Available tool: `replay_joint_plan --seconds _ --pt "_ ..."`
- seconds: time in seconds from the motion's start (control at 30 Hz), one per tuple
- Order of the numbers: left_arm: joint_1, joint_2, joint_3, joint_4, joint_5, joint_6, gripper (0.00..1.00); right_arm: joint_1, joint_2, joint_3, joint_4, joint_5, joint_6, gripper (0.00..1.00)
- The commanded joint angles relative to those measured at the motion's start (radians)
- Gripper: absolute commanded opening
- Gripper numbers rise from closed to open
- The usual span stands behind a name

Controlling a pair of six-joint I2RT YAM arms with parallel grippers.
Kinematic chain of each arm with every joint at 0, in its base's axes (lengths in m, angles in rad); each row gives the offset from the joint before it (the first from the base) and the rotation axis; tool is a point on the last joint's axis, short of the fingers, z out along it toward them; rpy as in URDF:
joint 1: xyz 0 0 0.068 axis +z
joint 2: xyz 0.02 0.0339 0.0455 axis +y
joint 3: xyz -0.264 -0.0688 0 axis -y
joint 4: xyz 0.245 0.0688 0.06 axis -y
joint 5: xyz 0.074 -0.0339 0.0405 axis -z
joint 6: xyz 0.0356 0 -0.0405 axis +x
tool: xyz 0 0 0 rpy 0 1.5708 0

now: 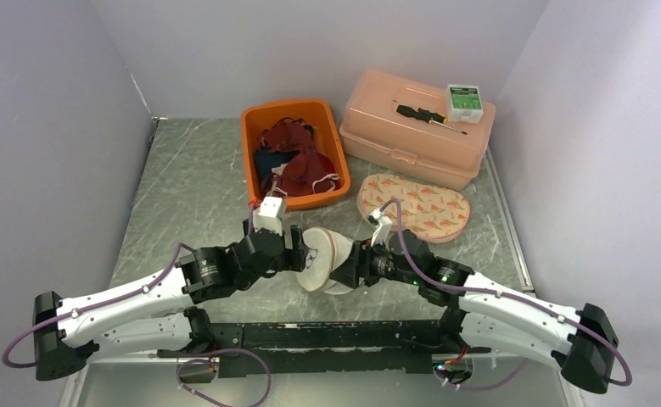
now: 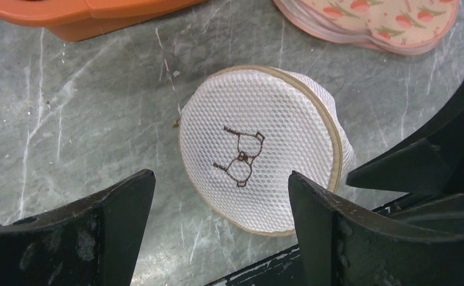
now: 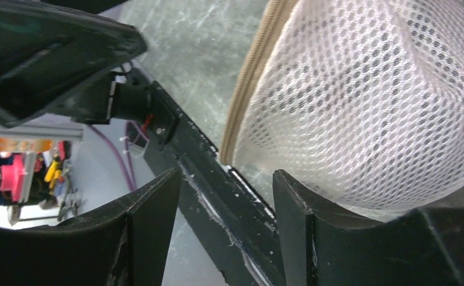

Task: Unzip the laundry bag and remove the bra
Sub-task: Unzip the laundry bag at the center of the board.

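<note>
With left pincer (image 2: pixel 220 179) and right pincer (image 3: pixel 224 176) apart, brace round white mesh laundry bag (image 2: pixel 253 149), then trace tan zipper rim (image 2: pixel 335 149) for a grip.

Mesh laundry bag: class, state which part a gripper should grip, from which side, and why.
Likely the tan rim of the mesh laundry bag, pinched from above: the bag stands on edge, leaning, so the rim arcs up as a thin ridge, while its flat face and domed back give nothing narrow.

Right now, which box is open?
The orange tub, holding red clothes. The pink box beside it has its lid shut, with a screwdriver on top.
</note>
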Motion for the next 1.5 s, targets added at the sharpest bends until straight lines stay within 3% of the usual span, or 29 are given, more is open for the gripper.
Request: replay_joint_plan --seconds 0.0,0.3,0.5,0.7,0.93,1.23,1.37,1.47 --pt "0.016 -0.012 -0.003 0.083 -0.016 0.043 0.88 0.025 0.076 0.056 0.035 0.142 -0.012 0.61" --pt "0.072 -0.037 -0.044 0.102 0.037 0.066 0.9 0.035 0.21 0.09 -0.003 0.289 -0.007 0.57" --pt "0.12 -0.035 -0.057 0.15 0.121 0.113 0.91 0.006 0.119 0.029 -0.034 0.343 -0.016 0.23" --pt "0.202 0.039 -0.034 0.256 0.467 0.246 0.92 -0.075 -0.046 -0.076 -0.02 0.143 -0.124 0.0" --pt "0.319 0.192 0.04 0.285 0.824 0.322 0.93 -0.178 -0.164 -0.141 -0.069 -0.059 -0.175 0.0" --pt "0.336 0.321 0.23 0.135 1.004 0.545 0.94 -0.189 -0.238 -0.141 -0.118 -0.246 -0.23 0.0" --pt "0.337 0.394 0.304 0.038 1.236 0.675 0.9 -0.19 -0.281 -0.16 -0.099 -0.3 -0.215 0.0" --pt "0.337 0.441 0.334 -0.034 1.278 0.729 0.9 -0.188 -0.32 -0.162 -0.106 -0.334 -0.214 0.0"
